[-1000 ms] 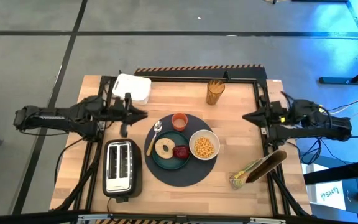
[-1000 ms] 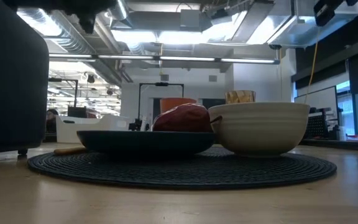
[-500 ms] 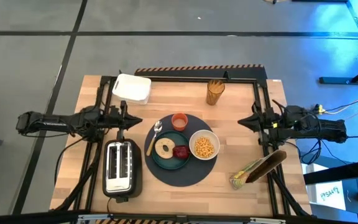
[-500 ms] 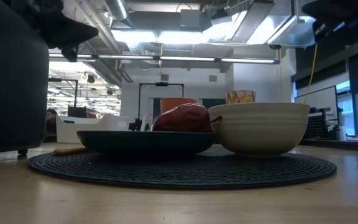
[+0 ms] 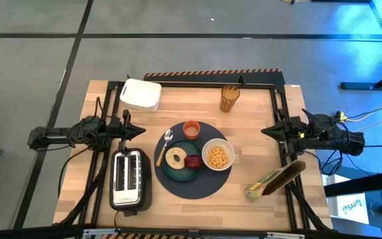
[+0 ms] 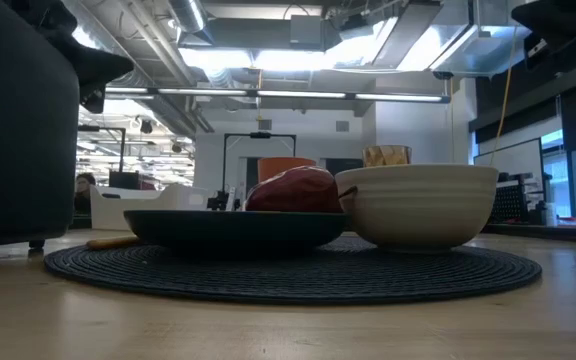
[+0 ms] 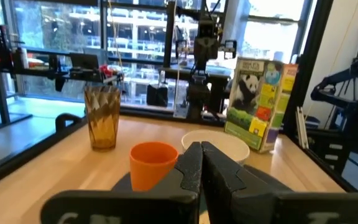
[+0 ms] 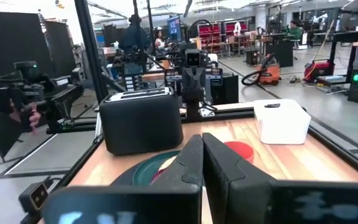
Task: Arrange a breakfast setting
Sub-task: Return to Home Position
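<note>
The left claw (image 5: 138,131) and right claw (image 5: 265,131) sit clenched, empty, at opposite desk (image 5: 257,99) edges; the mat (image 5: 197,189) carrying plate (image 5: 178,176), bowl (image 5: 204,157) and cup (image 5: 191,129) lies between them, apart from both.

Grey floor (image 5: 25,73), dark tape lines (image 5: 178,35); bright ceiling light strips (image 6: 298,97), exposed ducts (image 6: 133,60); large windows (image 7: 42,50).

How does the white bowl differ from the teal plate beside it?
The white bowl is deep; the teal plate is shallow and wider. The bowl holds small yellow pieces; the plate carries the bagel and the dark red fruit. Both are round and stand on the dark-grey mat.
</note>
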You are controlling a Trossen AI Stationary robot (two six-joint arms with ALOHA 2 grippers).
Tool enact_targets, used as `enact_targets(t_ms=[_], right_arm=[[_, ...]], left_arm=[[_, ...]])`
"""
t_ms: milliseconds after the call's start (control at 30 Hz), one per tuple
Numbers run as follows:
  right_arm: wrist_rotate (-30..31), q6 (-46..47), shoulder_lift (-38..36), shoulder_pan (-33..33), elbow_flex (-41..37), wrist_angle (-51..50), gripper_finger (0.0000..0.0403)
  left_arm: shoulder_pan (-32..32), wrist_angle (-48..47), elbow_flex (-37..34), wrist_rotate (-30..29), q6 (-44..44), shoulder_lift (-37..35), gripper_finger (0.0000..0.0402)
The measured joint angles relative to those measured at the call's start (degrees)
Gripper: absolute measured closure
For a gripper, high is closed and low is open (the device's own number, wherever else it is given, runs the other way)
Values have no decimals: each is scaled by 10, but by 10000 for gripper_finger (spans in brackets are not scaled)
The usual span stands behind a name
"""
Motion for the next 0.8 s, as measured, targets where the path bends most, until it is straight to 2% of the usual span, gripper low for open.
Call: enact_targets(t_ms=[133,233,433,800], right_arm=[[0,-6,-3,0,0,-12,402],[-1,-17,-3,0,-10,10,402],[-24,3,-3,0,-83,116,402],[-19,44,-3,0,-167,138,402]], left_arm=[[0,-48,0,0,1,-42,401],[0,-63,-7,-2,1,-41,401],[0,-23,-41,-6,-26,-41,401],[0,-25,-40,-16,-13,-41,401]])
